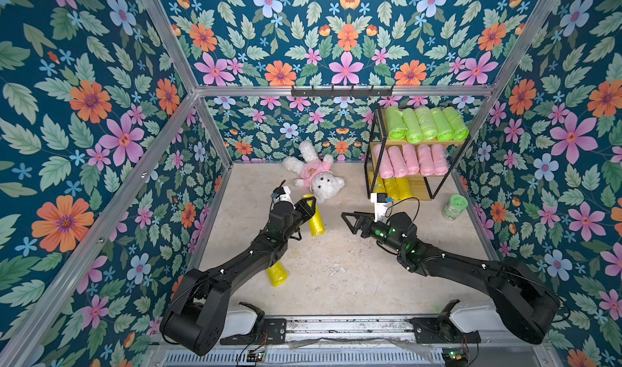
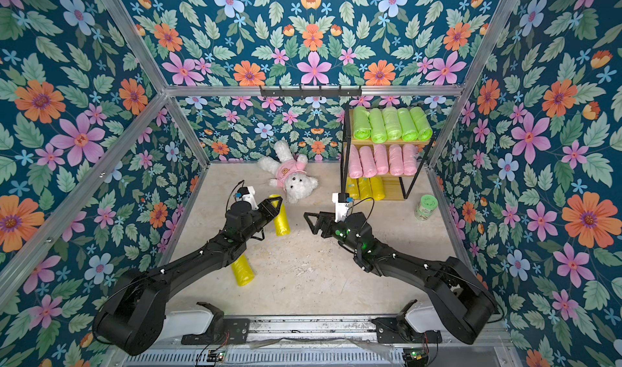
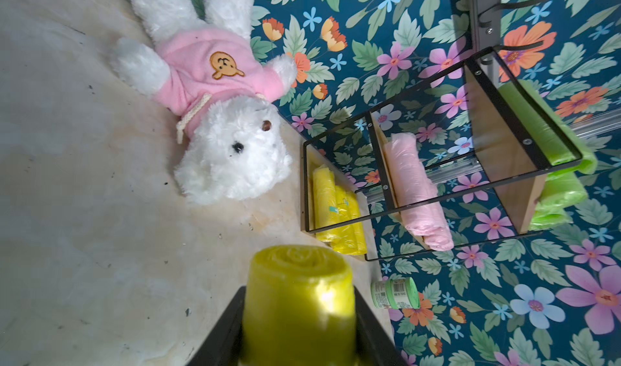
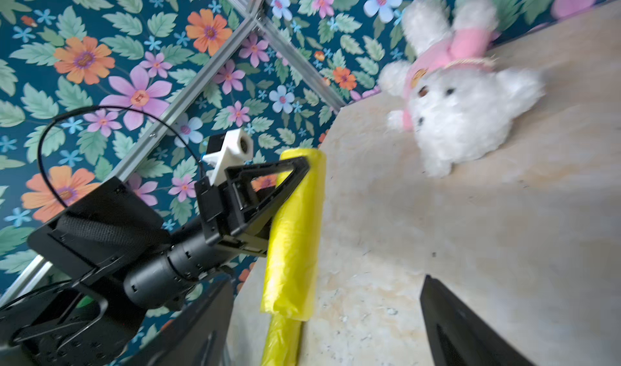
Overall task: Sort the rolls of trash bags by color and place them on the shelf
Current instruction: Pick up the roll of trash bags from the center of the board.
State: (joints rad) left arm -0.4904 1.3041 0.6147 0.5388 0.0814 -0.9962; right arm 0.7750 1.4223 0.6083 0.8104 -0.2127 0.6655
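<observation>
While our left gripper [image 1: 309, 203] clamps the yellow roll [image 1: 316, 225], held up above the table [image 1: 336, 274] near the teddy [image 1: 319, 180], and our right gripper [image 1: 348, 221] gapes empty, we judge the pickup done, the roll still needing to reach the bottom tier of the shelf [image 1: 420, 188].

On my tabletop [image 1: 336, 281] I see the shelf [image 1: 420, 185] in the far right corner, a plush bear [image 1: 316, 176] by the far edge, a jar [image 1: 454, 207] at the right edge, a yellow roll [image 1: 277, 274] near the left edge and a second yellow roll [image 1: 316, 222] held up left of centre. The shelf holds green rolls [image 1: 425, 124] on top, pink rolls [image 1: 410, 160] in the middle and yellow rolls [image 1: 392, 186] at the bottom.
</observation>
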